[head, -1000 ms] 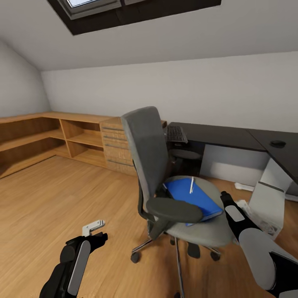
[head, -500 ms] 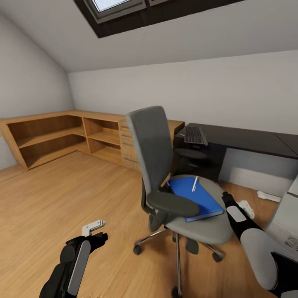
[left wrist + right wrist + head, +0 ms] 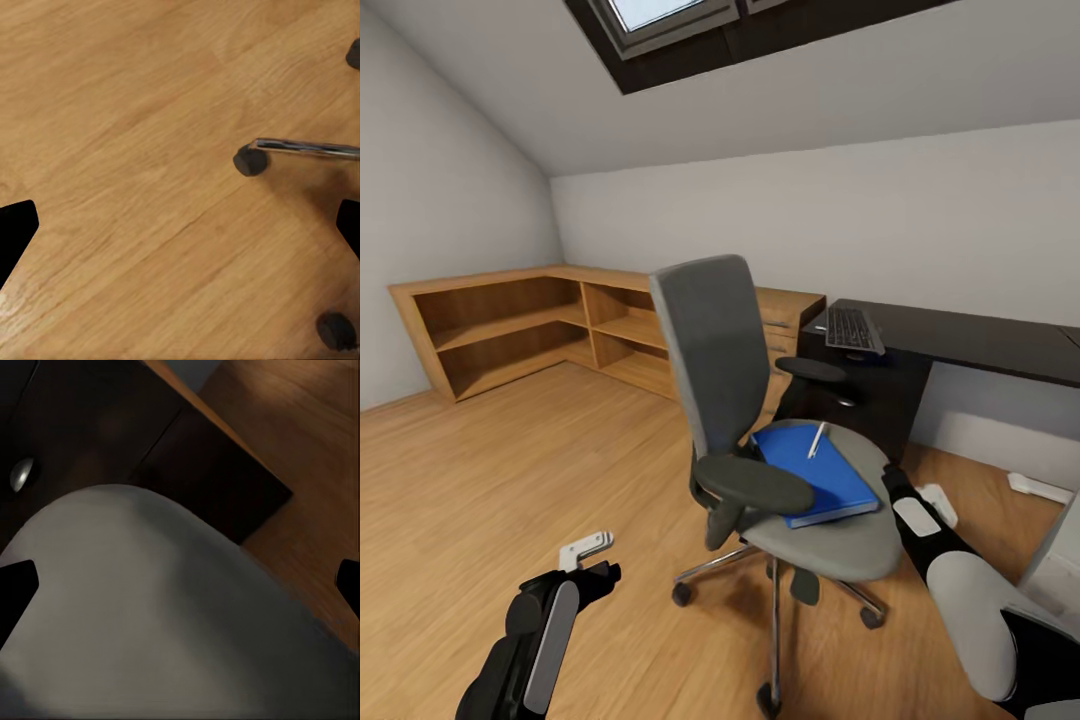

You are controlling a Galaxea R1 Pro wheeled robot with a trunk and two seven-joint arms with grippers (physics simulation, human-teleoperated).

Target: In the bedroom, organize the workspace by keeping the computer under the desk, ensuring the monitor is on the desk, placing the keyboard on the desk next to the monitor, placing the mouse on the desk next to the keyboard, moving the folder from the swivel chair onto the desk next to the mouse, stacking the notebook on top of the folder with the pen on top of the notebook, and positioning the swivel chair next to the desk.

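Blue folder (image 3: 813, 476) with pen (image 3: 816, 440) lies on swivel chair (image 3: 840, 535).

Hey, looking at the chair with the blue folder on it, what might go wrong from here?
1. The pen lies loose on the blue folder; lifting or tilting the folder could roll it off onto the floor.
2. The swivel chair stands on casters, so a nudge from the right gripper beside the seat edge may roll or spin it away.
3. The near armrest overlaps the folder in the head view and might block a reach from that side.
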